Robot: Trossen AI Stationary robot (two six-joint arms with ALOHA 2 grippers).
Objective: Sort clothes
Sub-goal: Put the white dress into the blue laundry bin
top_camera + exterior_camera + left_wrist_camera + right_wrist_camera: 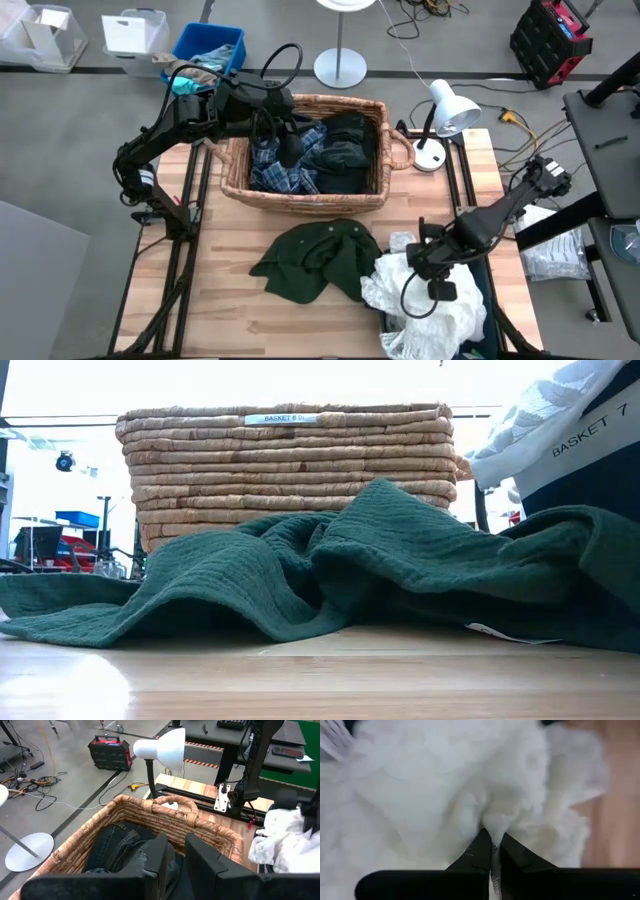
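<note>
A wicker basket at the table's far side holds a navy plaid garment and dark garments. My left gripper hangs over them, fingers a little apart and empty. A dark green garment lies spread on the table in front of the basket. A heap of white clothes lies in a dark basket at the near right. My right gripper is shut on the white cloth. My right gripper pinches a raised fold of the white cloth between its two fingertips, near the middle of the heap. The fingers come from the table's right side, slanting down. The rest of the cloth lies slack on the heap.
A white desk lamp stands at the table's far right corner, next to the wicker basket's handle. A blue bin and clear bins stand on the floor beyond the table. Bare wood shows at the near left.
</note>
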